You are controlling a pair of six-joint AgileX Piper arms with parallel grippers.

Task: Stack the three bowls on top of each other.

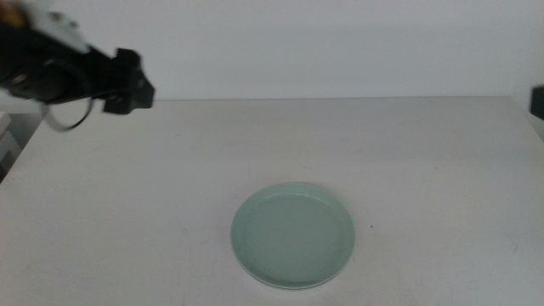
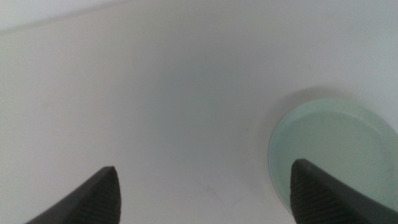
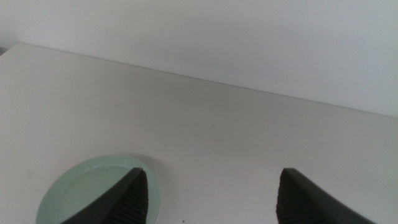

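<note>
Near edge of the table (image 1: pixel 127 212), middle view: we see the green bowl (image 1: pixel 293 235), with a second rim showing just under it; no separate white or grey bowl.

Far left, the left pincer (image 1: pixel 127 89) hangs high, released and holding nothing. Right pincer (image 3: pixel 208 193) likewise released.

Risk, as we judge it: any pincer descent could nudge the stack askew.

Only the wrist views show the jaw gaps.

Mint green bowl (image 2: pixel 329 149) cut off by left wrist view's edge.
</note>
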